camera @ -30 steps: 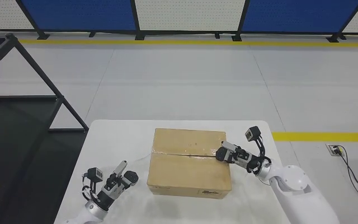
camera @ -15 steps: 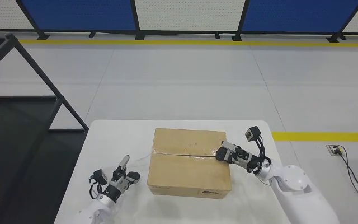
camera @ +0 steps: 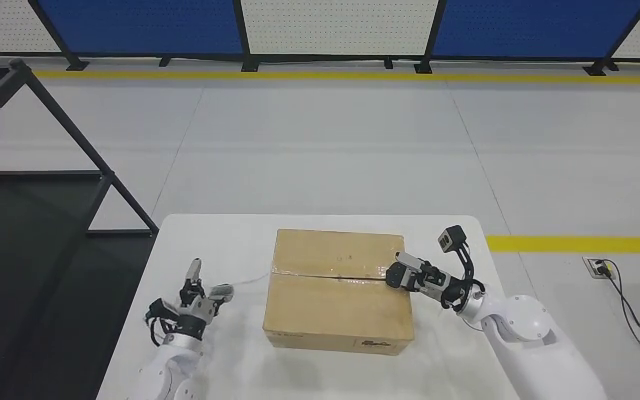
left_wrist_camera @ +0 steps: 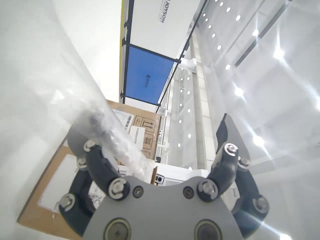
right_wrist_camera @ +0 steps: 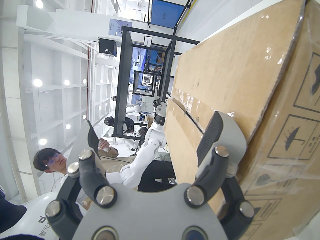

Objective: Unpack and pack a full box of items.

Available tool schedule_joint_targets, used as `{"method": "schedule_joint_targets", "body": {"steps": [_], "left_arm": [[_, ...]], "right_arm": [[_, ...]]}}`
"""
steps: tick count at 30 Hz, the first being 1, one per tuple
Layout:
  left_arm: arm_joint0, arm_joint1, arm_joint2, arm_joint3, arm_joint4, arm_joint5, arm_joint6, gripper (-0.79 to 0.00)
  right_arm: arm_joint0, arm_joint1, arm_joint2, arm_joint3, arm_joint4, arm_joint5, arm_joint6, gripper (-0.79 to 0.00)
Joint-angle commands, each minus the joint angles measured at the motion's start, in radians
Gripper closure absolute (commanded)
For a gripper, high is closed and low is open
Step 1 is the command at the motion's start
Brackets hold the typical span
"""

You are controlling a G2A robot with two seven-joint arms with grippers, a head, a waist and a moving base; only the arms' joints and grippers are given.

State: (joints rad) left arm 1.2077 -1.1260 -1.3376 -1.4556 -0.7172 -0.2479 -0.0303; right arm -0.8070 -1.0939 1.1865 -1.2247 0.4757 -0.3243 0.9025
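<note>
Your L hand (camera: 208, 280) swings left from closed brown cardboard box (camera: 338, 290), fingers spread; R hand (camera: 392, 273), also spread, at box top.

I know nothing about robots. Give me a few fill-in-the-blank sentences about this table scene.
The cardboard box stands on a ____ table.
Its top flaps are ____.
The right claw, at the box's top seam, is ____.
The left claw, off to the box's side, is also ____.
Missing words: white; closed; open; open.
</note>
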Motion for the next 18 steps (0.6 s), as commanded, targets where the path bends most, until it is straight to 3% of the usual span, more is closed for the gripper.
{"method": "schedule_joint_targets", "body": {"steps": [1, 9, 18], "left_arm": [[0.012, -0.001, -0.019, -0.026, 0.001, -0.011, 0.013, -0.785], [0.024, -0.004, -0.081, -0.104, 0.043, -0.029, 0.053, -0.785], [0.021, -0.014, -0.090, -0.185, 0.100, -0.028, 0.079, -0.785]], "right_arm": [[0.000, 0.000, 0.000, 0.000, 0.000, 0.000, 0.000, -0.785], [0.000, 0.000, 0.000, 0.000, 0.000, 0.000, 0.000, -0.785], [-0.015, 0.000, -0.001, -0.021, -0.006, 0.009, -0.017, -0.785]]}}
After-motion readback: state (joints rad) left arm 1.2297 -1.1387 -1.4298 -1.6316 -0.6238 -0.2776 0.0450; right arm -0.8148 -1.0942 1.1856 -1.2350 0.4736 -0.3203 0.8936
